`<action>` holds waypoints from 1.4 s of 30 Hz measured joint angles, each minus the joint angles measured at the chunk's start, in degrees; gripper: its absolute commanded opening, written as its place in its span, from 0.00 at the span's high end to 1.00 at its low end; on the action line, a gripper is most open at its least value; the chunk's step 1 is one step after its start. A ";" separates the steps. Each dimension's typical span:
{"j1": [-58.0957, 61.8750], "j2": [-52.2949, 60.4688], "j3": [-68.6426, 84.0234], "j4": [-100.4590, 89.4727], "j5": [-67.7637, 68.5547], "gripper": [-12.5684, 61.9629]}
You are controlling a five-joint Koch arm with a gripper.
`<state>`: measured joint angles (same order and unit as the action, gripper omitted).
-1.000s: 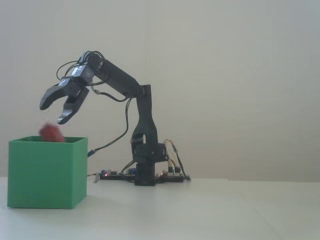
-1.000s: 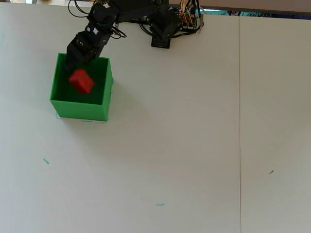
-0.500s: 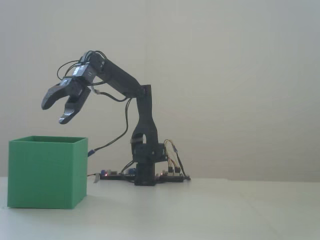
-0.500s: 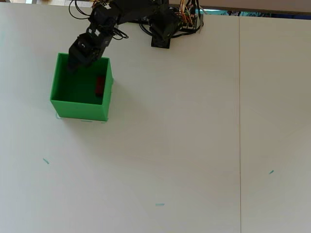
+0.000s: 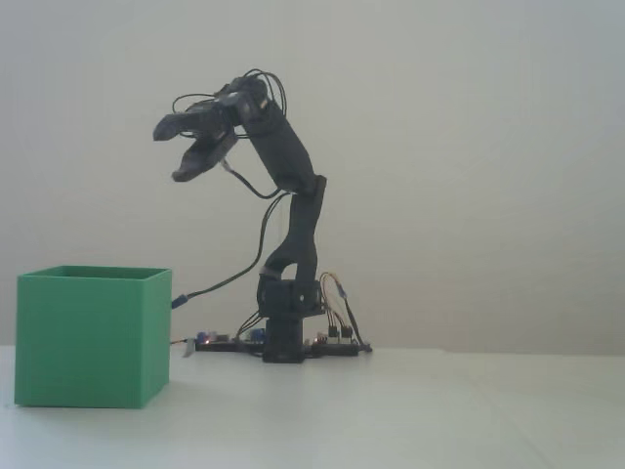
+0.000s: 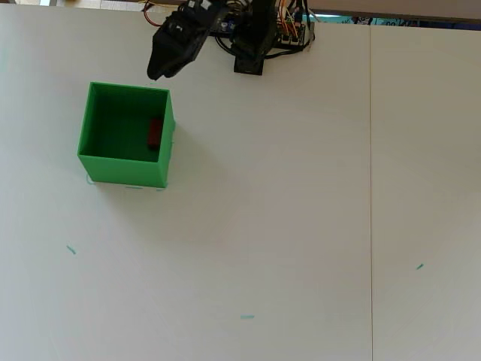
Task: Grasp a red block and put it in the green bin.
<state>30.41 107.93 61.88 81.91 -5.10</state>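
Block [image 6: 154,134] is lying inside the bin [image 6: 95,166], against the right-hand wall in the overhead view, its long axis running along that wall. The fixed view is not showing it — the bin's walls are hiding it. Pincer [image 5: 168,152] is hanging high above the bench [image 6: 285,226], jaws parted and holding nothing, up and toward the arm's base from the bin, well apart from the rim. Judgement: placement is looking complete; only withdrawal remains. Open bench is lying all round the bin — nothing is obstructing the arm.
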 measured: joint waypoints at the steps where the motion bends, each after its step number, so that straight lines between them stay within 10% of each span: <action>1: -1.05 1.85 1.32 0.00 0.00 0.39; 28: -25.58 20.21 5.19 2.37 4.48 0.41; 42: -28.04 20.21 38.23 -9.93 10.81 0.40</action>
<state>2.37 128.14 100.11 71.98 5.71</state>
